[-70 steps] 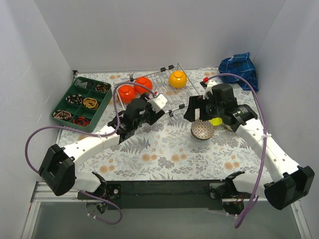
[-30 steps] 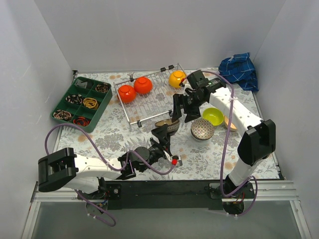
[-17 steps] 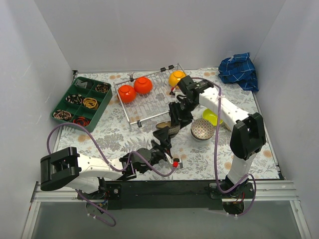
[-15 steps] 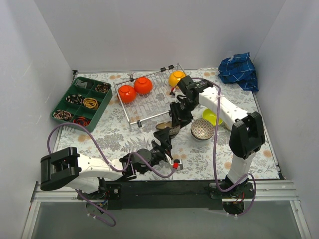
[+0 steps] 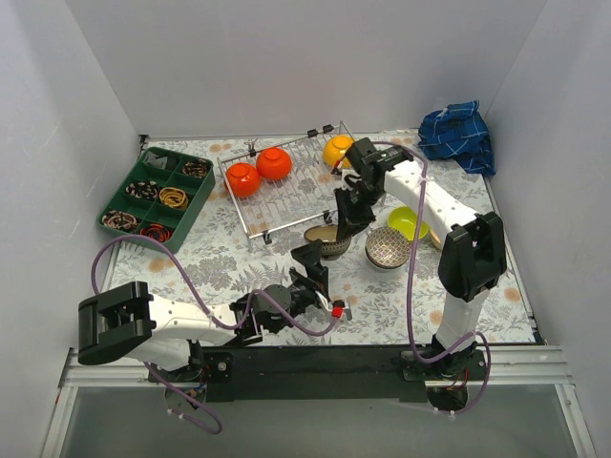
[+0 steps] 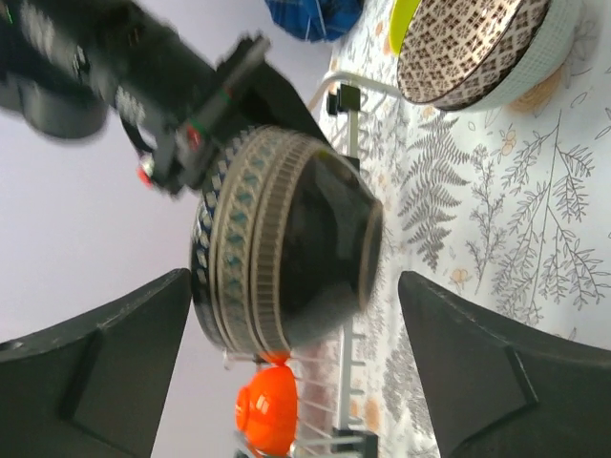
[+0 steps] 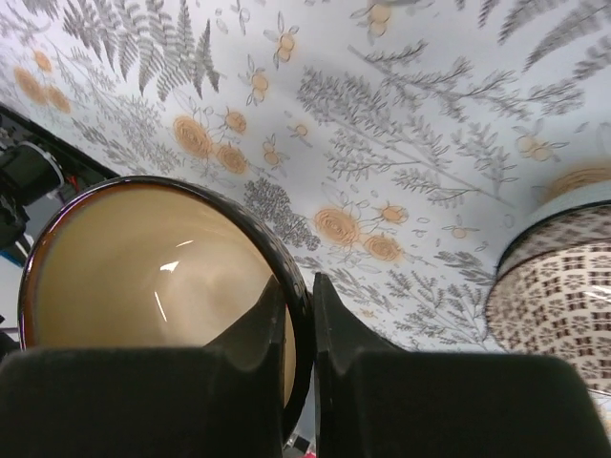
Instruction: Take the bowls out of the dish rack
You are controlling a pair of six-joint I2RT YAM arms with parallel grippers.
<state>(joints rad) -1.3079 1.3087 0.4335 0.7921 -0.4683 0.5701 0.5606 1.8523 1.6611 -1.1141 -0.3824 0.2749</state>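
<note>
The dish rack (image 5: 286, 191) holds two orange bowls (image 5: 242, 178) (image 5: 274, 163) on its left and a yellow bowl (image 5: 338, 150) at its far right corner. Just in front of the rack is a dark bowl (image 5: 329, 240) with a patterned band and a tan inside (image 7: 153, 277). My right gripper (image 7: 301, 315) is shut on its rim, one finger inside and one outside. My left gripper (image 6: 294, 286) is open, its fingers (image 6: 95, 363) wide on either side of the dark bowl (image 6: 286, 253) without touching it. One orange bowl (image 6: 267, 420) shows behind.
A brown-patterned bowl (image 5: 387, 246) and a lime-green bowl (image 5: 409, 222) sit on the floral cloth right of the dark bowl. A green compartment tray (image 5: 158, 196) lies at the left. A blue cloth (image 5: 458, 134) is bunched at the back right.
My right gripper came down and shut on the dark bowl's rim. My left gripper, which had been holding that bowl, opened wide and let it go.
</note>
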